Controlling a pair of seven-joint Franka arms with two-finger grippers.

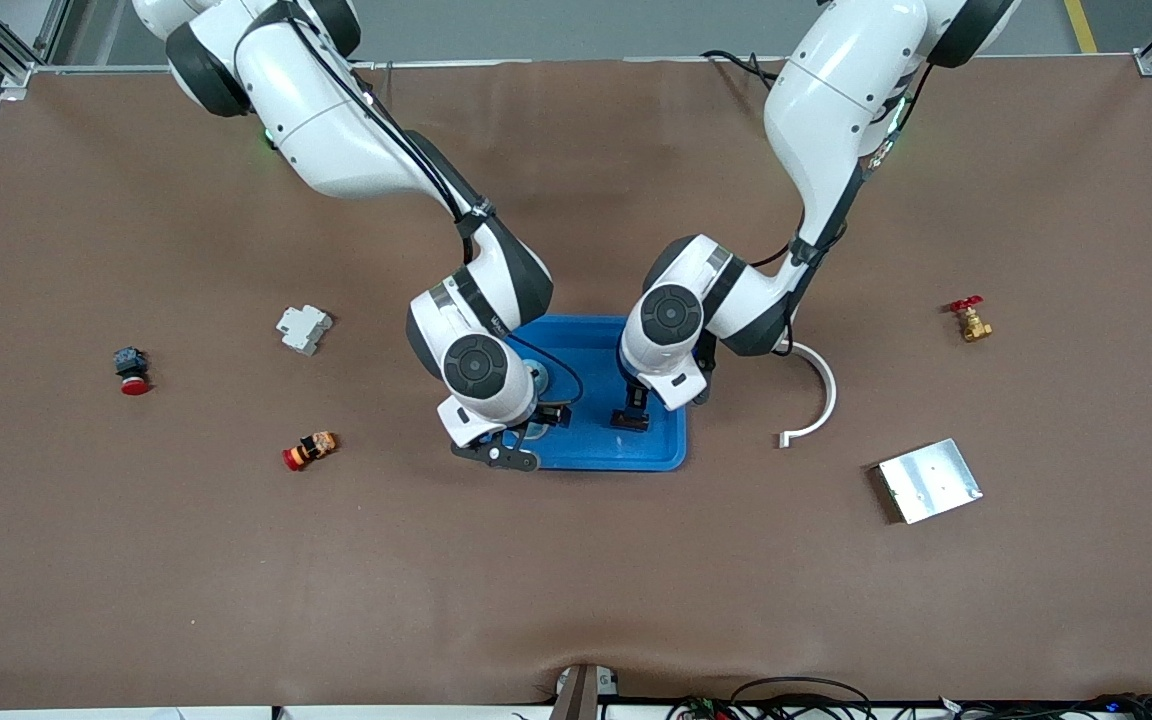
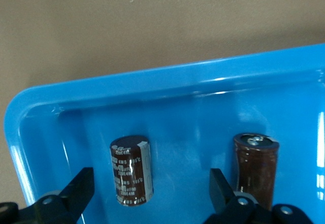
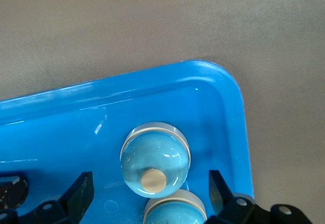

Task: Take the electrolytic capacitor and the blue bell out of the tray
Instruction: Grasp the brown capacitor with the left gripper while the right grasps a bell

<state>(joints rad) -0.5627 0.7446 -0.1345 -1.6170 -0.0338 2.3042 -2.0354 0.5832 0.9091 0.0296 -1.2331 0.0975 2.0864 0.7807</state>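
A blue tray [image 1: 596, 340] sits mid-table with both grippers low over it. In the left wrist view a brown capacitor [image 2: 131, 170] lies on the tray floor between the spread fingers [image 2: 76, 191] of my open left gripper [image 2: 151, 193], touching neither. A second capacitor [image 2: 255, 168] lies just outside one finger. In the right wrist view a shiny domed bell [image 3: 155, 158] sits near the tray corner, with another bell [image 3: 175, 209] against it. My open right gripper [image 3: 151, 193] straddles both without contact. In the front view the left gripper [image 1: 631, 412] and right gripper [image 1: 508, 440] hide most of them.
Toward the right arm's end lie a white breaker [image 1: 303, 328], a red push button [image 1: 132, 372] and an orange-red part [image 1: 310, 450]. Toward the left arm's end are a white curved piece [image 1: 818, 395], a metal plate [image 1: 929, 480] and a brass valve [image 1: 972, 320].
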